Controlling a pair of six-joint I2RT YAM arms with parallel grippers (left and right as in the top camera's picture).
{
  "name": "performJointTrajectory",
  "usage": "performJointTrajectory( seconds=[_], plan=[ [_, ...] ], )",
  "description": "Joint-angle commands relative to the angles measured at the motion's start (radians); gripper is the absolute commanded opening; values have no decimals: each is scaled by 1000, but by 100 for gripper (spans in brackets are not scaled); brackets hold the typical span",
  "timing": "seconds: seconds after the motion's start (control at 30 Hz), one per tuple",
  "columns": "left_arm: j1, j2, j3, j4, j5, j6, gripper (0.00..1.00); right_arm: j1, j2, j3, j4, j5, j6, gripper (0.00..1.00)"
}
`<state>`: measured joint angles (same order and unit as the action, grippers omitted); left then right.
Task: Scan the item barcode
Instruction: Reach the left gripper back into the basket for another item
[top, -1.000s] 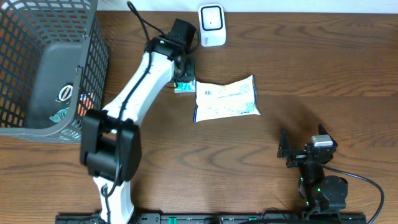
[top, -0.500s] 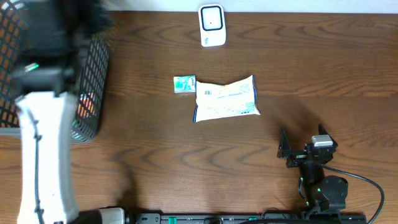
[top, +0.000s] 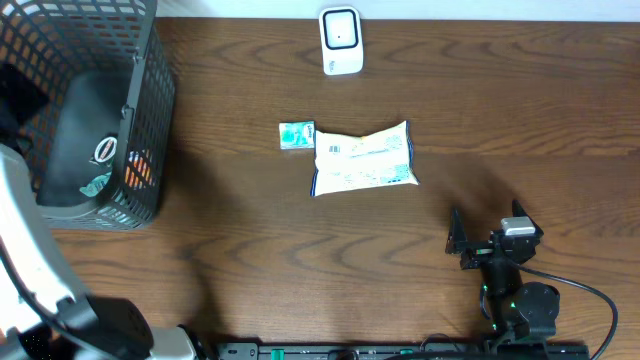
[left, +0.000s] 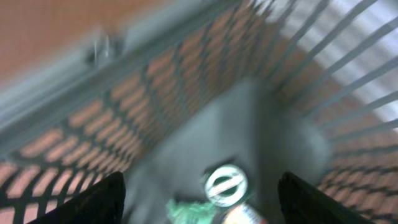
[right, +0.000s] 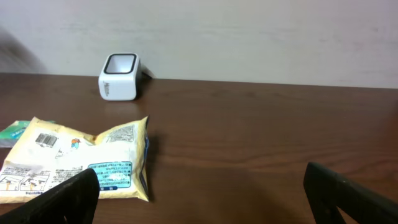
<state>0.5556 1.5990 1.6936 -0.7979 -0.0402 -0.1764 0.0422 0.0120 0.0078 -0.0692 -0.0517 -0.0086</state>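
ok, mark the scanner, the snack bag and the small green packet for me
scanner (top: 340, 40), overhead view, on its white top face.
snack bag (top: 363, 160), overhead view, middle of the printed front.
green packet (top: 297, 134), overhead view, centre of its top.

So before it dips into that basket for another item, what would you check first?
1. Left end effector open with nothing between its fingers: ok.
2. It is over the basket: ok, its camera looks down inside.
3. Something there to pick: ok, a round-topped item lies on the bottom beside other bits.
4. View sharp enough to aim: not ok, the left wrist picture is blurred.
5. Scanner face uncovered: ok.
6. Room in front of the scanner: cannot tell; the green box and pale packet lie there side by side.
7. Right end effector open and away from the basket: ok.
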Motion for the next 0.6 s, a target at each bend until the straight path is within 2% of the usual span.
performJointTrajectory(
  seconds=[0.0, 0.13, 0.2, 0.37, 0.57],
  plan=[
    [30, 58, -39, -63, 27, 97, 77, -3, -5, -2, -3, 4, -7, 99],
    [27, 104, -89, -88, 163, 256, 78, -3, -5, -2, -3, 4, -7, 99],
    [27, 113, -109, -85, 199, 296, 78, -3, -5, -2, -3, 4, -7, 99],
    [29, 126, -169, -76, 193, 338, 77, -3, -5, -2, -3, 4, -7, 99],
    [29, 126, -267, -24, 93, 341, 77, -3, -5, -2, -3, 4, -7, 99]
  ],
)
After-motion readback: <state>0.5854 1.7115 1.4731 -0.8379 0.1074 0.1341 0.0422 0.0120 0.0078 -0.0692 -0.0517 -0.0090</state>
